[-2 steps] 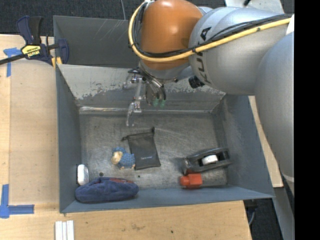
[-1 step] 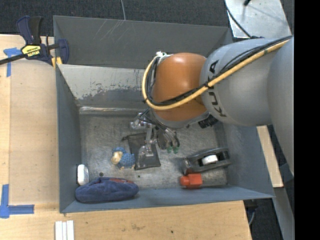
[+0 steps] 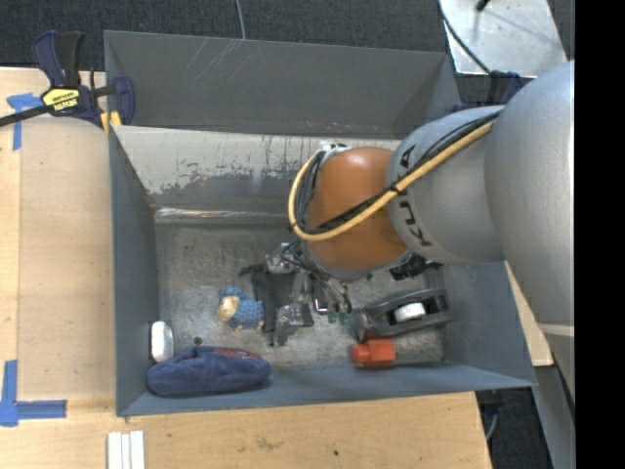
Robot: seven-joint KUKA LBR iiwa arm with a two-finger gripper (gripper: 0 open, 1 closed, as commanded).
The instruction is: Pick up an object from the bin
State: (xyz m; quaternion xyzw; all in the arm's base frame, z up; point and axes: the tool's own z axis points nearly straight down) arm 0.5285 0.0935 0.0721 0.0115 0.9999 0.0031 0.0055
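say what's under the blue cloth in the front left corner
Only the bin floor and a small white cylinder show around the blue cloth; a thin reddish strip peeks out at its top edge. Anything else beneath is covered.

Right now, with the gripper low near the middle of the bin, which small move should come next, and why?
Probably a short shift toward the view's left, onto the small blue and cream toy. It lies just beside the gripper on bare bin floor, apart from the dark blue cloth bundle below it in the view, so it looks like the nearest and least crowded thing to take.
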